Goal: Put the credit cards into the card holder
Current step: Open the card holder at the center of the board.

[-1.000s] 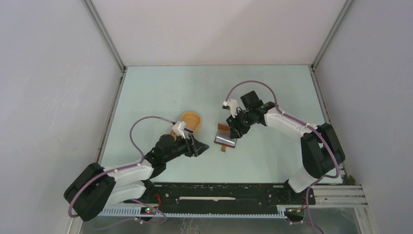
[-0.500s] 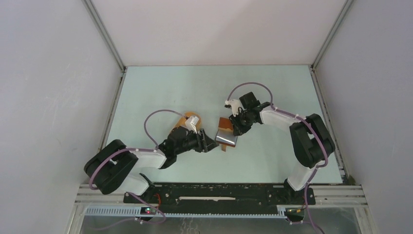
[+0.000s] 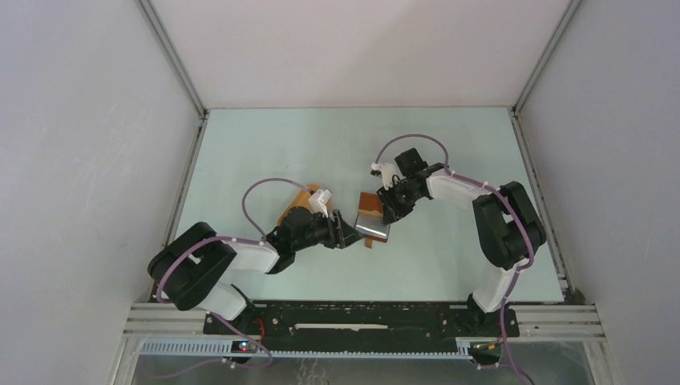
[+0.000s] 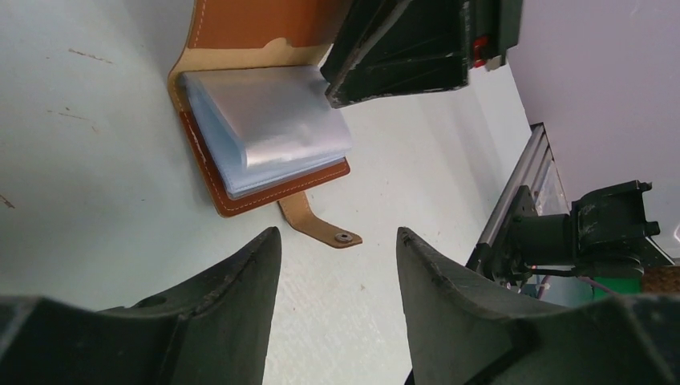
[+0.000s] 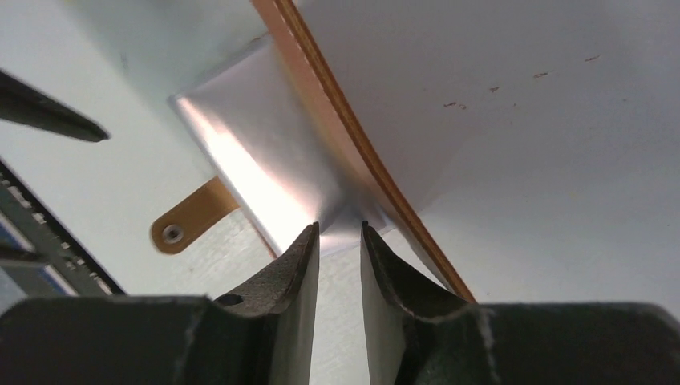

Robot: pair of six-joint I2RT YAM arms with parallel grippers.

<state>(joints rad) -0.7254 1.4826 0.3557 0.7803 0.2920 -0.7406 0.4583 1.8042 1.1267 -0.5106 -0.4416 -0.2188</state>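
Your right gripper is slightly open at the card holder's clear sleeves, pinching nothing; your left gripper stands spread and empty, the holder just beyond its fingertips.

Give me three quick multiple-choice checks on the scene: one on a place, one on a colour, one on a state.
1. Where does the card holder lie?
A. On the table between the left gripper and the right gripper
B. Against the table's far wall
C. Hanging over the table's near edge

2. What colour is the card holder's cover?
A. Black
B. Green
C. Brown

3. What state is the left gripper in?
A. Shut on a card
B. Open, nothing between its fingers
C. Out of every view

Answers:
1 A: the top view shows it on the table with one gripper at each side.
2 C: the left wrist view shows a brown stitched cover and strap around pale clear sleeves.
3 B: the left wrist view shows its fingers spread, with only bare table between them.
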